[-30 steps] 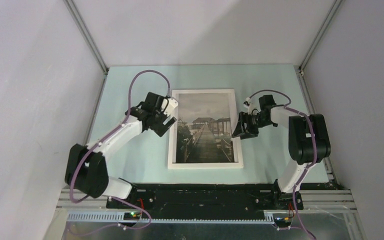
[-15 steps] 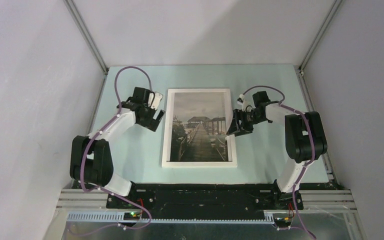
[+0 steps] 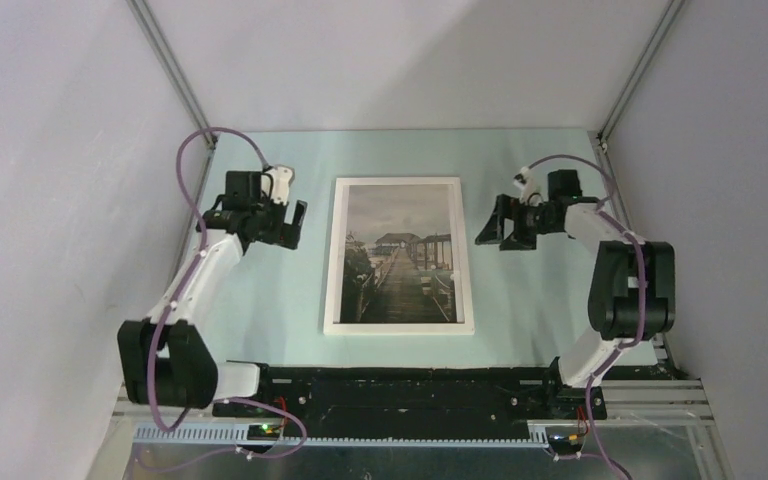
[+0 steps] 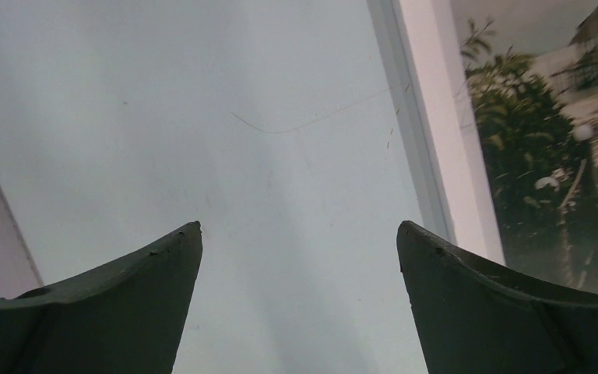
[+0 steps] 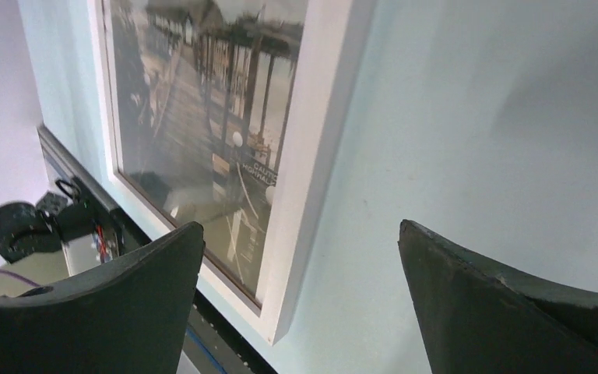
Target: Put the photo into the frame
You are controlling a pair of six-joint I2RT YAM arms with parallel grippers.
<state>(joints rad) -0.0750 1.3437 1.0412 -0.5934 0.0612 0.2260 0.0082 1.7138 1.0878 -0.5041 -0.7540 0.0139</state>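
Note:
The frame (image 3: 333, 256), with pale white rails, lies flat in the middle of the table, and the photo (image 3: 400, 262) of a boardwalk and huts sits inside it. My left gripper (image 3: 293, 223) hangs open over bare table, a little left of the frame's left rail. My right gripper (image 3: 491, 222) is open too, just right of the right rail and clear of it. The left wrist view shows the left gripper (image 4: 297, 226) empty over the table, with the frame (image 4: 444, 140) and photo (image 4: 545, 156) off to its right. In the right wrist view the right gripper (image 5: 301, 226) is empty, with the frame (image 5: 311, 156) and photo (image 5: 202, 101) ahead.
The pale green table (image 3: 540, 300) is boxed in by grey walls on the left, right and back. A black mounting bar (image 3: 400, 388) carrying the arm bases runs along the near edge. Metal posts (image 3: 175, 70) stand at the back corners.
The frame slid left, then stopped. My right gripper let go of the frame's right rail, opened wide and pulled back right. My left arm drew back to the left, still open.

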